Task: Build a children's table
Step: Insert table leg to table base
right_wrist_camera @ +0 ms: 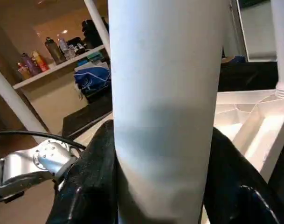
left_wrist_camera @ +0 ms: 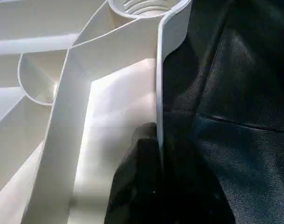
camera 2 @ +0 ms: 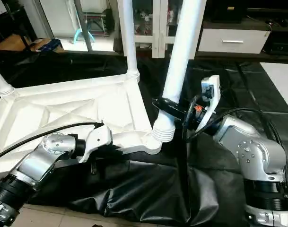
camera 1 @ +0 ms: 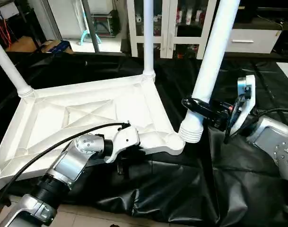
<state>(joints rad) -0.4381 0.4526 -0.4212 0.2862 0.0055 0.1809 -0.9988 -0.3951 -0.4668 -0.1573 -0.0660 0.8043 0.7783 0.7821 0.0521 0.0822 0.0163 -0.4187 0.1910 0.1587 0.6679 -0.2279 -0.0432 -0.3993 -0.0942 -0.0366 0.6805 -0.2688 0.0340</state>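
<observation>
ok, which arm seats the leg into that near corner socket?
Right. The right gripper already clamps the leg, its threaded end just beside the socket. The left gripper is pinching the tabletop rim, steadying it.

Open black sheet (camera 1: 257,189) lower right. Two upright legs (camera 1: 148,38) block upper centre/left; held leg (camera 1: 211,61) bars the centre-right gap beside table top (camera 1: 87,118).

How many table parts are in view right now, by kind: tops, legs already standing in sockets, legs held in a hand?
Table top: 1
Legs standing in corner sockets: 3
Leg held in the right hand, threaded end beside the near corner socket: 1
Total: 5
</observation>
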